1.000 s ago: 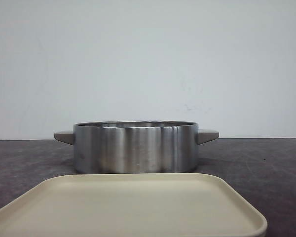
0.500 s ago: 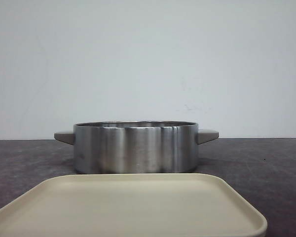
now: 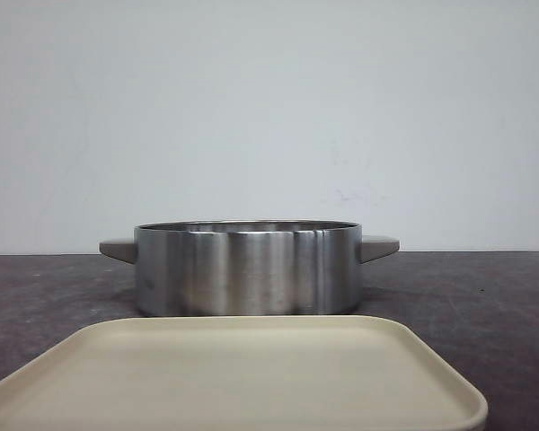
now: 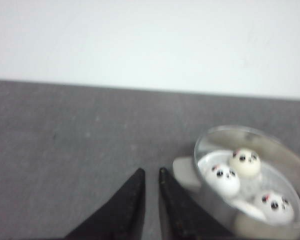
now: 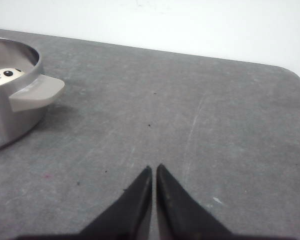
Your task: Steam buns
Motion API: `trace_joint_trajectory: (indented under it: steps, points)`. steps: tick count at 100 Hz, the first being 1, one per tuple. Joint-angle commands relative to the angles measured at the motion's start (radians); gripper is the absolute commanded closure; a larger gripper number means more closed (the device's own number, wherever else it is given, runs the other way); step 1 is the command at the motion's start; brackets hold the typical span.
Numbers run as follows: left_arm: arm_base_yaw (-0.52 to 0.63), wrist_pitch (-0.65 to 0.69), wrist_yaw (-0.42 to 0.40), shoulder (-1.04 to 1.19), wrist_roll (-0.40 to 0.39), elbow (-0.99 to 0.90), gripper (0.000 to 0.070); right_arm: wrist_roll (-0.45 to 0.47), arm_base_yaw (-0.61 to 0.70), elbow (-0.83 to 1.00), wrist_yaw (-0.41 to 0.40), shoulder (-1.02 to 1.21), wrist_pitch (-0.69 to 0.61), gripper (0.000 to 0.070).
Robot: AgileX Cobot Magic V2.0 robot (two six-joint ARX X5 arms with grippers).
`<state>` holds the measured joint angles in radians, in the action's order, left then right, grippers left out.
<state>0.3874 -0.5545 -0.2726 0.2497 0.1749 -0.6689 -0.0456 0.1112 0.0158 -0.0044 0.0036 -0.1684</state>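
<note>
A steel pot [image 3: 247, 269] stands on the dark grey table [image 3: 485, 305], in the middle of the front view, with a pale grey handle [image 3: 378, 247] sticking out on its right side and another on its left. Just nearer than the pot lies a beige tray [image 3: 242, 377] with rounded corners; its far edge sits close to the pot's base, and whether they touch cannot be told. A plain white wall [image 3: 269, 108] rises behind the table.

The buns [image 4: 225, 178] are inside the pot. From the front the pot's wall hides them, but the left wrist view looks down into it and shows three white domes with black panda faces, close together on the pot's floor, plus part of a fourth white shape at the near rim, blurred. The right wrist view shows one panda face just over the rim, beside the right handle.

The left tool [image 4: 151, 173] hangs over bare table to the left of the pot, its black fingers narrow, with only a slim gap between the tips, gripping nothing. The right tool [image 5: 154, 169] hangs over bare table to the right of the pot, well apart from the handle, its fingers almost together and gripping nothing.
</note>
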Motion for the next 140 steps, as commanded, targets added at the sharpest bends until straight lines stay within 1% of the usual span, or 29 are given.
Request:
trace_joint_trajectory:
  steps: [1,15,23,32,49,64,86,103,112,115,140]
  points:
    - [-0.026,0.088,0.019,-0.032,-0.006,0.075,0.07,-0.006,0.001,-0.003,0.001,0.0,0.013,0.0692]
    - [-0.101,0.241,0.084,-0.117,0.002,0.271,0.07,-0.006,0.001,-0.003,0.001,0.0,0.013,0.0692]
    - [-0.139,0.295,0.132,-0.156,0.006,0.368,0.07,-0.006,0.001,-0.003,0.002,0.0,0.013,0.0692]
    - [-0.172,0.314,0.165,-0.192,0.014,0.449,0.07,-0.006,0.001,-0.003,0.001,0.0,0.013,0.0692]
    - [-0.223,0.314,0.166,-0.245,0.006,0.544,0.07,-0.006,0.001,-0.003,0.001,0.0,0.013,0.0692]
    - [-0.272,0.316,0.166,-0.247,-0.011,0.582,0.07,-0.006,0.001,-0.003,0.002,0.0,0.013,0.0692]
    - [-0.321,0.319,0.166,-0.247,-0.012,0.638,0.07,-0.006,0.001,-0.003,0.002,0.0,0.013,0.0692]
    - [-0.338,0.364,0.171,-0.247,-0.102,0.653,0.07,-0.006,0.001,-0.003,0.002,0.0,0.013,0.0692]
    - [-0.344,0.366,0.172,-0.247,-0.181,0.655,0.07,-0.006,0.001,-0.003,0.002,0.0,0.013,0.0692]
    - [-0.347,0.367,0.172,-0.247,-0.196,0.655,0.07,-0.006,0.001,-0.003,0.002,0.0,0.013,0.0692]
    - [-0.35,0.37,0.172,-0.246,-0.188,0.655,0.07,-0.006,0.001,-0.003,0.001,0.0,0.013,0.0692]
